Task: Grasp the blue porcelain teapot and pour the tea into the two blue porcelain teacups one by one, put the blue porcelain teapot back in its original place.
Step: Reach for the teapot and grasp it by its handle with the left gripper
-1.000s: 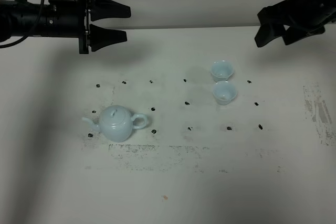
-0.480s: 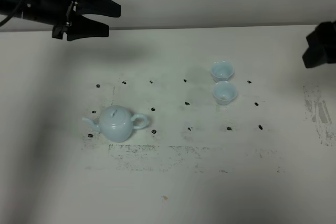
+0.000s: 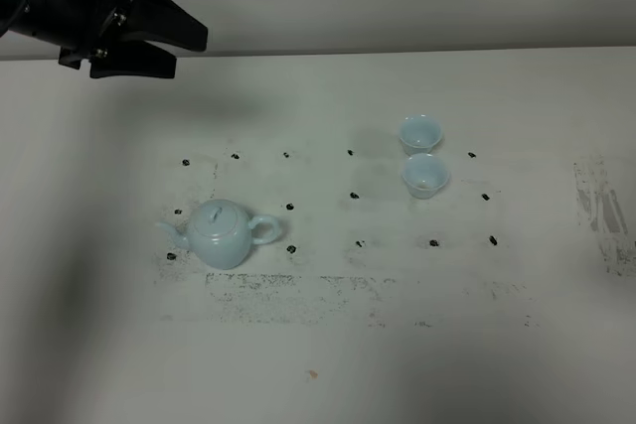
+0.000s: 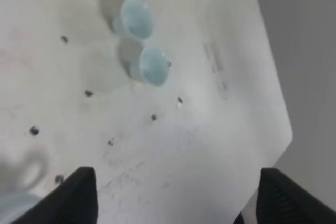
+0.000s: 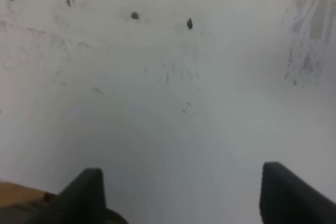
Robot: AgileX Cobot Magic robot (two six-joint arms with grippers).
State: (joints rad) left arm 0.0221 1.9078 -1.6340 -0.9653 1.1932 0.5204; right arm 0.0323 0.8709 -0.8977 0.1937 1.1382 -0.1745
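The blue porcelain teapot (image 3: 221,233) stands upright on the white table (image 3: 328,345) at the left, spout to the left and loop handle to the right. Its blurred edge shows in the left wrist view (image 4: 11,205). The two blue porcelain teacups stand one behind the other at the middle right, the far one (image 3: 420,132) (image 4: 137,18) and the near one (image 3: 424,175) (image 4: 154,65). My left gripper (image 3: 189,50) (image 4: 178,203) is open and empty, high at the far left, well away from the teapot. My right gripper (image 5: 184,198) is open and empty over bare table, and is out of the exterior view.
Small black dot marks (image 3: 353,196) form a grid around the teapot and cups. Scuffed grey patches lie in front of the teapot (image 3: 298,290) and at the right edge (image 3: 601,211). The table's back edge (image 3: 397,50) meets a wall.
My left gripper has drawn back to the left and up, away from the table's middle. My right gripper has left the exterior view to the right. Teapot and cups have not moved.
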